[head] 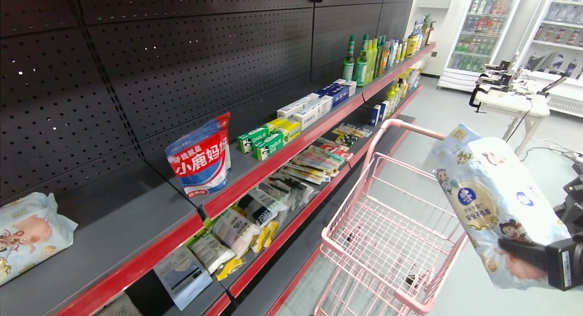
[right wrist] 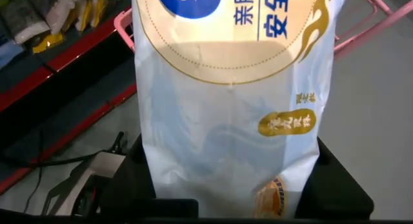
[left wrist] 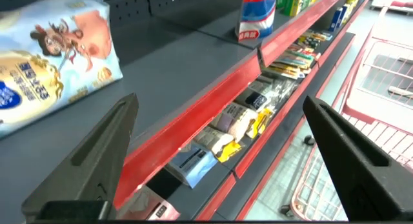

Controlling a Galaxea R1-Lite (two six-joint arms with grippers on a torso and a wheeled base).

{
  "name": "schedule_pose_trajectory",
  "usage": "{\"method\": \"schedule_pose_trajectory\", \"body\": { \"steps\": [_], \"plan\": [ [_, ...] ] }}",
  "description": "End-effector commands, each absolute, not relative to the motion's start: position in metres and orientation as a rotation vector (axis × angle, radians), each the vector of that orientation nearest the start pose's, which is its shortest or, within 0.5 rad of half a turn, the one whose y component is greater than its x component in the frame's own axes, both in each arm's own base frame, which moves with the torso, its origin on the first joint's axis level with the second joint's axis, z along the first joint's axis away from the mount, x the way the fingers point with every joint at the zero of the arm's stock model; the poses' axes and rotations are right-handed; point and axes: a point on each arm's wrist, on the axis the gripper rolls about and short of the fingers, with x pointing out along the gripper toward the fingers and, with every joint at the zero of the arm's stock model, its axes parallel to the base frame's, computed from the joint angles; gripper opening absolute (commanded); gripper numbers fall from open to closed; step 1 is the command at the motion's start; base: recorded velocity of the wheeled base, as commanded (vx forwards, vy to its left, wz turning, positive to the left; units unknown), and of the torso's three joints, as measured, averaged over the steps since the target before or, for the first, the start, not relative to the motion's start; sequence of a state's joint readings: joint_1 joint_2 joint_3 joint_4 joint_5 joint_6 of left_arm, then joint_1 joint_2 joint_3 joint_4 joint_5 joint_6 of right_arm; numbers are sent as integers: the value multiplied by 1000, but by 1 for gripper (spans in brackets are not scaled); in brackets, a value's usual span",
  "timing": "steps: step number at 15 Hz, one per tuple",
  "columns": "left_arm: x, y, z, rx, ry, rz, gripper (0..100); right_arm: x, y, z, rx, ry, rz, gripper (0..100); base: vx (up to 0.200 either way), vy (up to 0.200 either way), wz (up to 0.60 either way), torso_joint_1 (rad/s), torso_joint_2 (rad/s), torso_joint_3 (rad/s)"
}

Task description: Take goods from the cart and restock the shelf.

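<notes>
My right gripper (head: 537,261) is shut on a white and blue pack of goods (head: 496,202), holding it up above the right side of the pink cart (head: 391,243). From the right wrist, the pack (right wrist: 232,101) sits between both black fingers (right wrist: 139,179). A similar pack (head: 27,234) lies at the left end of the grey top shelf (head: 123,216). My left gripper (left wrist: 219,102) stands open by the shelf's red front edge, near that pack (left wrist: 51,62), with nothing between its fingers.
A red and blue pouch (head: 202,156) stands on the top shelf, with green toothpaste boxes (head: 268,140) and bottles (head: 364,61) farther along. Packets (head: 237,229) crowd the lower shelf. A white table (head: 510,102) and fridges stand at the back right.
</notes>
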State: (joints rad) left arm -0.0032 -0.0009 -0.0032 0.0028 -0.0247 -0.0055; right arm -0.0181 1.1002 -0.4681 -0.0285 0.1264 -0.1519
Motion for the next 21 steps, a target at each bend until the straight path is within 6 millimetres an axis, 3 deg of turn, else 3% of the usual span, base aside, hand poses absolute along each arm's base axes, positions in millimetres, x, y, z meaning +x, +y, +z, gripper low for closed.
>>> {"method": "schedule_pose_trajectory", "body": {
  "steps": [1, 19, 21],
  "plan": [
    [-23, 0, 76, -6, 0, -28, 100, 135, 0, 167, -106, 596, 152, 0, 0, 0, 0, 183, -369, -203],
    [-23, 0, 76, -6, 0, -28, 100, 139, 0, 166, -164, 606, 167, 0, 0, 0, 0, 118, -259, -138],
    [-23, 0, 76, -6, 0, -28, 100, 138, 0, 164, -169, 612, 169, 0, 0, 0, 600, 7, 2, -2]
  ]
}}
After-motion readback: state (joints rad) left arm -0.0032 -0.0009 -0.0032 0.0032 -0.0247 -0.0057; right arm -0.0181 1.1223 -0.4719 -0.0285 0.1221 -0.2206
